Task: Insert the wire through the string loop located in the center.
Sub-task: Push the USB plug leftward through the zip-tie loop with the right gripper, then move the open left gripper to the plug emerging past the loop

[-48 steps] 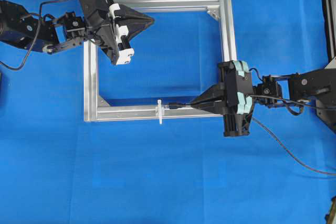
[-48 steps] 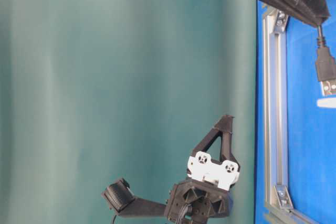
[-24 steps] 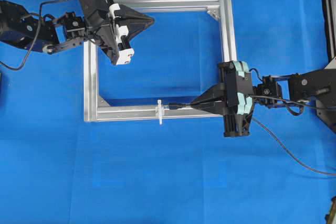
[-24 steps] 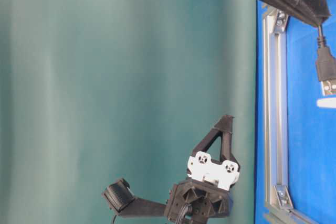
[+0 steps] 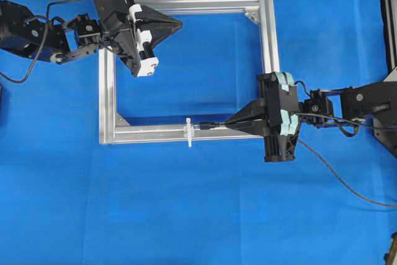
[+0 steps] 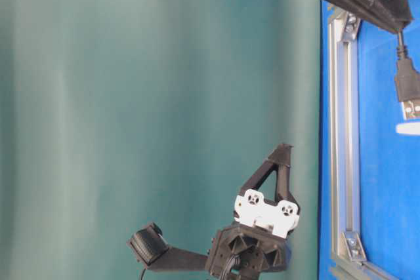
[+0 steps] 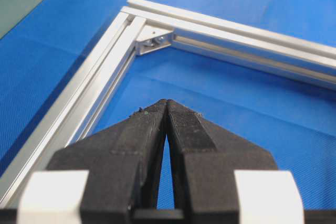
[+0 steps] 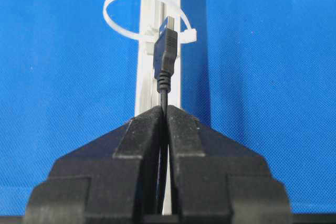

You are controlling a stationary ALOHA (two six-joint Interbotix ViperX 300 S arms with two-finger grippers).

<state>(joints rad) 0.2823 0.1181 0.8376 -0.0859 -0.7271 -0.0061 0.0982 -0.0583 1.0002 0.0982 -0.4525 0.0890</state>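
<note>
1. I am holding the wire (image 8: 166,80) in the right gripper (image 5: 231,122); its jaws are pinching the thin cable just behind the plug, so the plug is sticking out ahead of the fingertips.
2. The string loop (image 8: 142,17) is standing on the near bar of the metal frame (image 5: 267,35), about midway along that bar, toward the near edge of the desk (image 5: 198,215) in the overhead view.
3. The grasp looks done, I am judging, and the approach nearly so: in the right wrist view the plug's metal tip is sitting at the loop's opening, overlapping its near strand. I cannot tell whether the tip is already crossing the ring's plane; in the overhead view it is lying just beside the loop, on the right side.
4. What I am still needing to do is push the plug and some cable fully through.
5. The plug's long axis is running along the near frame bar, its tip pointing toward the desk's left edge, straight at the loop. The cable is trailing back toward the right edge.
6. The left gripper (image 5: 175,25) is hanging over the frame's far left corner, well apart from the loop, jaws pressed together on nothing.
</note>
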